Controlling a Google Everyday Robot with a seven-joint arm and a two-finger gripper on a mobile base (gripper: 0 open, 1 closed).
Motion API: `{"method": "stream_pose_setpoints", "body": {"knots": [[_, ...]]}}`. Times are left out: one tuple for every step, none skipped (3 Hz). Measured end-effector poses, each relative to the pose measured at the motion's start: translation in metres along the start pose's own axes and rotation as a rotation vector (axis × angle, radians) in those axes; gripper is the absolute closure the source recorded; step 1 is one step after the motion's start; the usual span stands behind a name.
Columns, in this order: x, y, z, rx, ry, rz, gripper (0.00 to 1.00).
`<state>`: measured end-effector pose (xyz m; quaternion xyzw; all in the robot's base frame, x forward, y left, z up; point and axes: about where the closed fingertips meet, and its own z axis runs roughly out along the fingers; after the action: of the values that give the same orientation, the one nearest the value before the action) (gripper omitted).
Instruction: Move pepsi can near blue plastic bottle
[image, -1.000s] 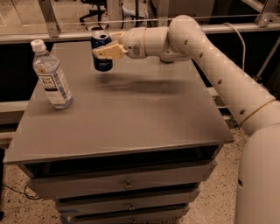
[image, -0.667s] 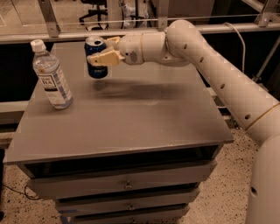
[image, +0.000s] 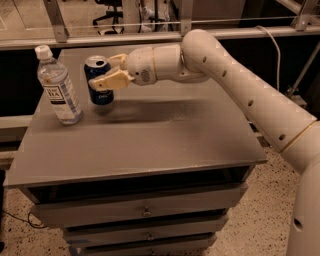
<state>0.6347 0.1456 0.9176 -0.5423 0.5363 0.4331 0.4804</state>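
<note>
Can (image: 96, 71) shifted left and lower over the last second, closing on the bottle (image: 58, 89).

Gripper (image: 103, 75) sits over the rear left part of the table (image: 150, 142), at the end of the arm (image: 235, 80) reaching in from the right. It is clamped on the can, with one finger across the front face and the other behind the rim. The can stands upright just beside the bottle, on the bottle's right, with a narrow gap between them and no contact. Its base is at or just above the tabletop; contact there cannot be confirmed. Assessment: the carry appears nearly complete, and what remains is to set the can down and let go. Any further leftward travel risks knocking the bottle.
</note>
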Motion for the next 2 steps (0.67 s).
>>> {"method": "stream_pose_setpoints", "body": {"knots": [[0.0091, 0.0113, 0.012, -0.054, 0.028, 0.025, 0.85], [0.0148, 0.0207, 0.0218, -0.102, 0.056, 0.038, 0.62]]}}
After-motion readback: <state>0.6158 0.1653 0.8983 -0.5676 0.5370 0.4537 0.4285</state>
